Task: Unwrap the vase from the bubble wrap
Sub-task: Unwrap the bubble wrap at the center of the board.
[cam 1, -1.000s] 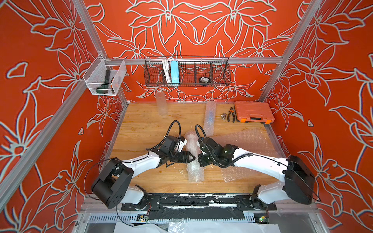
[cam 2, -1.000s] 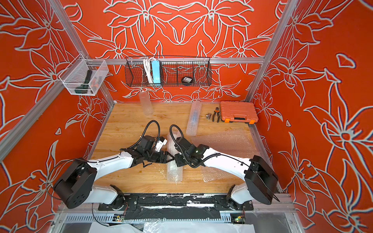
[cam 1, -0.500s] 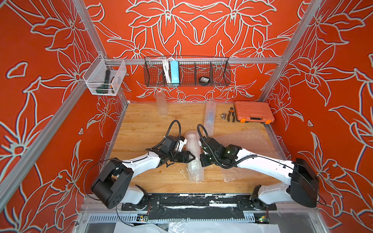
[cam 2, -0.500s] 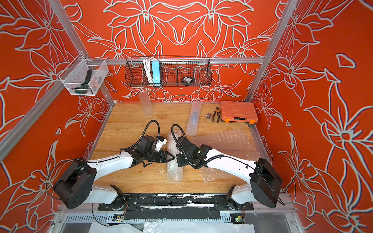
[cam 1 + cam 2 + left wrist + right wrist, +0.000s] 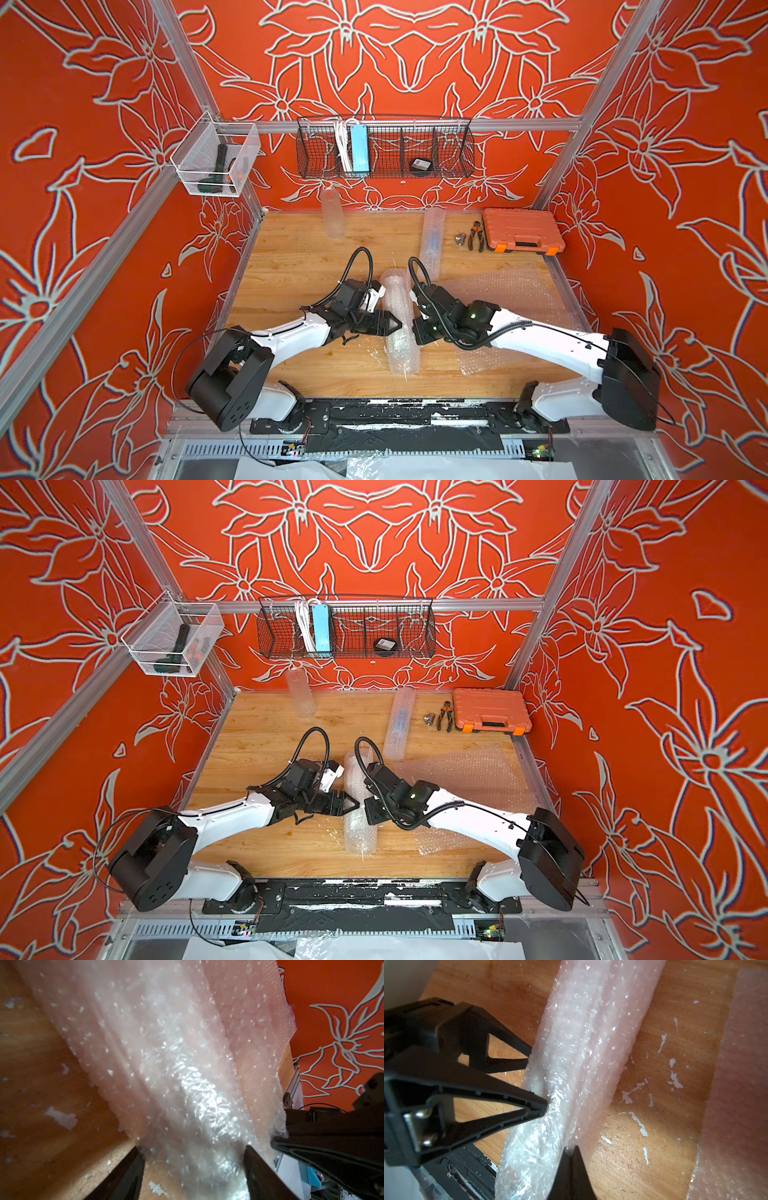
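One long roll of bubble wrap point(image 5: 401, 328) is lying near the middle of the wooden table point(image 5: 291, 257), between the two arms, running from the robot's side toward the back wall. Its cloudy, pinkish-white layers are hiding the vase completely. A lengthwise ridge is showing along the roll in the right wrist view, likely the sheet's free edge.

The left gripper point(image 5: 192, 1150) is clasping the roll from one side, jaws standing wide around it, one fingertip denting the plastic. The right gripper point(image 5: 572, 1152) is closed tight on the opposite side, seemingly pinching a thin fold of the outer layer.

To do this step well, the right arm should be drawing its pinched layer away low and steadily, while the left is bracing the bundle against rolling or sliding. Squeezing hard is risking whatever is inside, and so thin a film may be slipping from the closed tips.

Just beside the roll, on the right arm's side, a flat sheet point(image 5: 511, 299) is lying spread. Farther back, a second wrapped roll point(image 5: 432, 241) is resting near an orange case point(image 5: 521, 230).
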Robot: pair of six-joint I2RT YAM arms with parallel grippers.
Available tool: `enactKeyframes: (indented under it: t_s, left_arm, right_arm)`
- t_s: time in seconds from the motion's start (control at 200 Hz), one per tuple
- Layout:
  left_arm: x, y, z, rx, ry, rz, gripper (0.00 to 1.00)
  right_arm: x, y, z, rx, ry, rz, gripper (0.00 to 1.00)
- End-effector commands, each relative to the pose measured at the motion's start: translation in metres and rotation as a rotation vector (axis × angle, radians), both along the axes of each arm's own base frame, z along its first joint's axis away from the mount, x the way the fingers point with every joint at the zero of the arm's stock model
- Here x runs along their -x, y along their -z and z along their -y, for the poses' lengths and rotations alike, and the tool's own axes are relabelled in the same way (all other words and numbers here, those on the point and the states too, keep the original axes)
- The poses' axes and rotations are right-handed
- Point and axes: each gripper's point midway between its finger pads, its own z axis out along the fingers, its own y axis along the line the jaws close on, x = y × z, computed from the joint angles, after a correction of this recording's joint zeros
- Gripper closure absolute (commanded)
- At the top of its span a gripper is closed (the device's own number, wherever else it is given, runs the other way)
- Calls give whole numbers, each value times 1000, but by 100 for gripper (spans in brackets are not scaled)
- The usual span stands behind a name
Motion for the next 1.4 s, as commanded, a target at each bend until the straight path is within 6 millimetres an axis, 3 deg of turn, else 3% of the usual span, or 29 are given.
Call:
enactKeyframes:
  t_s: [0.0,0.811,0.871,0.936,1.391]
  left_arm:
    - [8,41,-35,-202,-80,-63,29]
    - [7,35,-34,-189,-76,-49,29]
    - [8,32,-31,-174,-69,-46,29]
    - [7,29,-30,-162,-65,-42,29]
    - [8,27,-29,-158,-56,-37,29]
  right_arm:
    - [1,-3,10,9,8,32,100]
    - [4,-9,13,-74,17,43,100]
    - [2,-12,15,-75,28,56,94]
    - [-1,-15,18,-74,47,73,81]
    - [-28,-23,31,-58,89,70,51]
